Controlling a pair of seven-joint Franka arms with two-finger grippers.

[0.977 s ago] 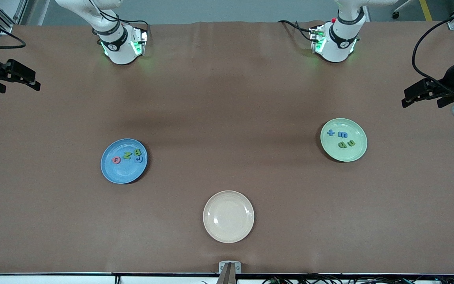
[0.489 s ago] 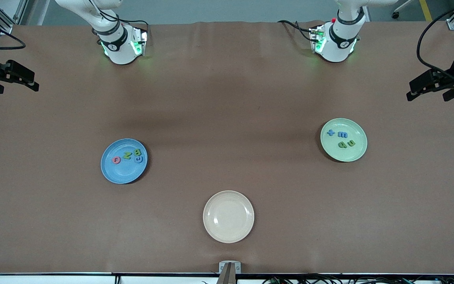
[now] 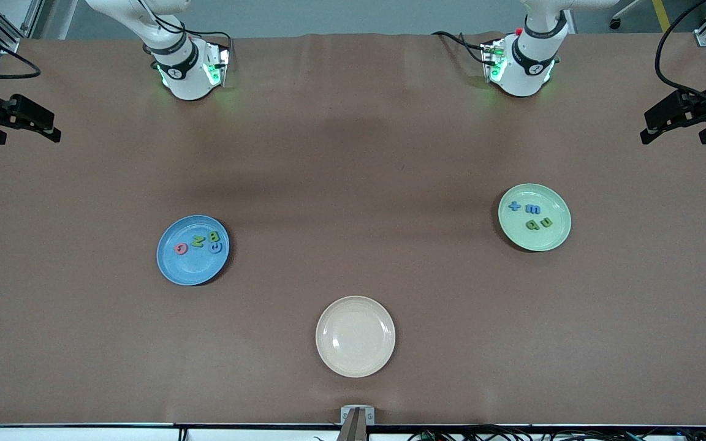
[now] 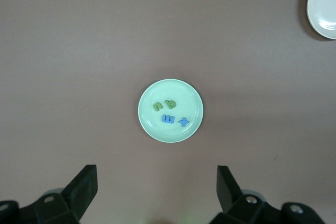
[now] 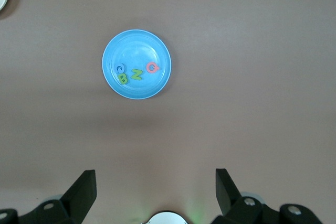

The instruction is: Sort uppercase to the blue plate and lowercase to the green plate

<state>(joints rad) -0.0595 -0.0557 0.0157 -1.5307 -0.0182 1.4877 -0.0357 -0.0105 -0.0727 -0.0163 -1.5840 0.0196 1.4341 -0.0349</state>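
The blue plate point(image 3: 189, 270) lies toward the right arm's end of the table. On it are the uppercase letters: red-pink Q point(image 3: 181, 248), green N point(image 3: 198, 241), B point(image 3: 214, 236) and blue G point(image 3: 217, 247). The green plate point(image 3: 537, 241) lies toward the left arm's end and holds the lowercase letters: blue x point(image 3: 515, 206), blue m point(image 3: 532, 209), olive a point(image 3: 532, 225) and u point(image 3: 546, 222). My left gripper point(image 3: 675, 138) hangs open and empty over the table's edge at its own end. My right gripper point(image 3: 27, 138) hangs open and empty over the edge at its end.
An empty beige plate point(image 3: 355, 336) sits mid-table, nearest the front camera. The two arm bases point(image 3: 189, 67) stand along the table's back edge. Bare brown tabletop lies between the plates.
The left gripper has risen a little. The right gripper has shifted only slightly. Plates and letters have not moved.
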